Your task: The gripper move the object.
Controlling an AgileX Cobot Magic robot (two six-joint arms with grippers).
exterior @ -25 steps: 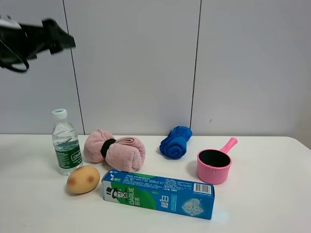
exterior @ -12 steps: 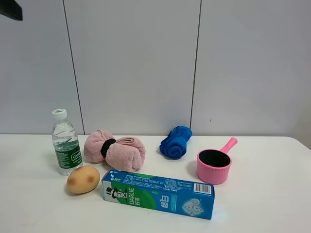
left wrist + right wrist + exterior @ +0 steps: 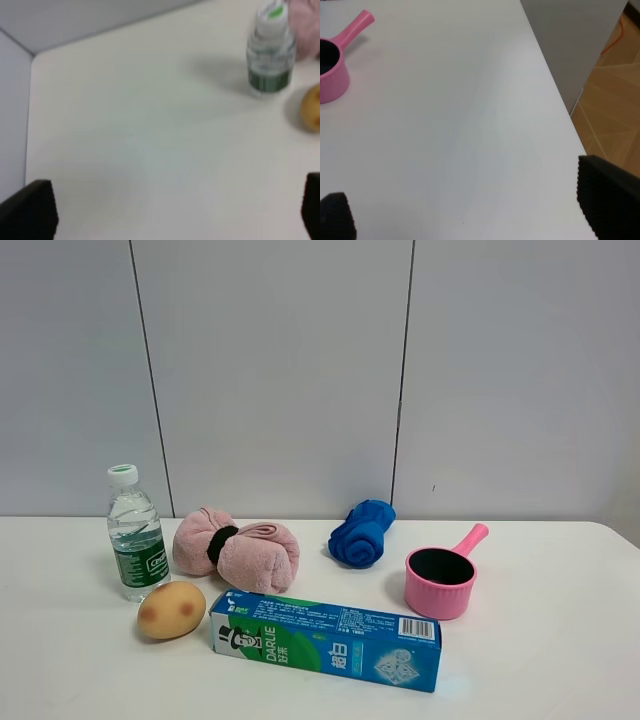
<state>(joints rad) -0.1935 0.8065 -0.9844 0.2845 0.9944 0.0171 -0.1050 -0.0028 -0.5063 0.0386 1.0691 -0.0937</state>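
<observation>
The clear water bottle point(image 3: 135, 540) with white cap and dark green label stands upright at the table's left. It also shows in the left wrist view point(image 3: 270, 55). No arm shows in the exterior high view. In the left wrist view my left gripper point(image 3: 170, 220) is open and empty, high above bare table, well away from the bottle. Only its two black fingertips point(image 3: 27, 210) show at the frame's corners. In the right wrist view my right gripper point(image 3: 470, 210) is open and empty over the table's right end.
A potato point(image 3: 171, 609) lies in front of the bottle and a rolled pink towel point(image 3: 237, 549) beside it. A toothpaste box point(image 3: 325, 639) lies at the front. A blue cloth point(image 3: 361, 532) and a pink pot point(image 3: 441, 580) stand right. The table edge point(image 3: 555, 90) drops to the floor.
The black left arm at the top left of the exterior high view has moved sideways out of the frame. The objects on the table have not moved.
</observation>
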